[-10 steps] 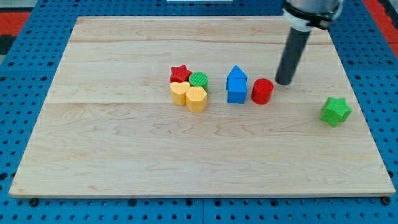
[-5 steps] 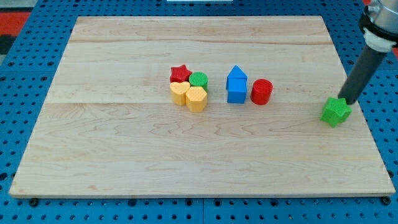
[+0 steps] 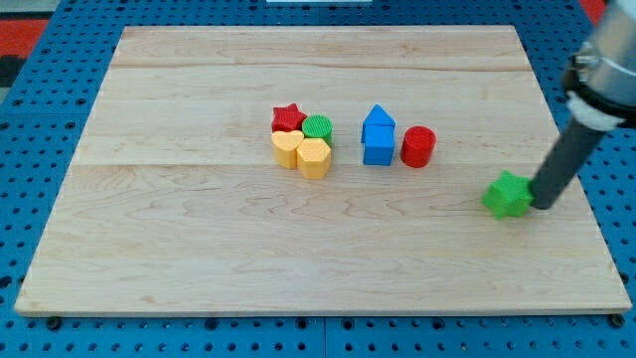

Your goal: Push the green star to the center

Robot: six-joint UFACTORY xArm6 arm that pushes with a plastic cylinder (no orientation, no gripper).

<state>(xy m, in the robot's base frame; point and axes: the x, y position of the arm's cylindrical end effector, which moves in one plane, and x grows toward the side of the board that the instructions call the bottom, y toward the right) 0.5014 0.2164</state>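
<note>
board: a pale wooden board, it fills most of the view and lies on a blue pegboard.
rod: a dark straight rod, it comes down from the view's top right and leans toward the left at its lower end.
my tip: it is at the right side of the board, just at the right edge of the green star, seems to touch it.
jaws: the arm has no jaws, only the rod, so nothing is grasped or released.
blue blocks: a cube with a triangular block just behind it, they stand near the middle of the board, a little toward the top.
green star: it is on the right part of the board, well apart from the middle, to the lower right of the red cylinder.
red cylinder: just beside the blue blocks, on their right.
cluster left of the blue blocks: red star, green round block, yellow heart and yellow hexagon block, all pressed together.
</note>
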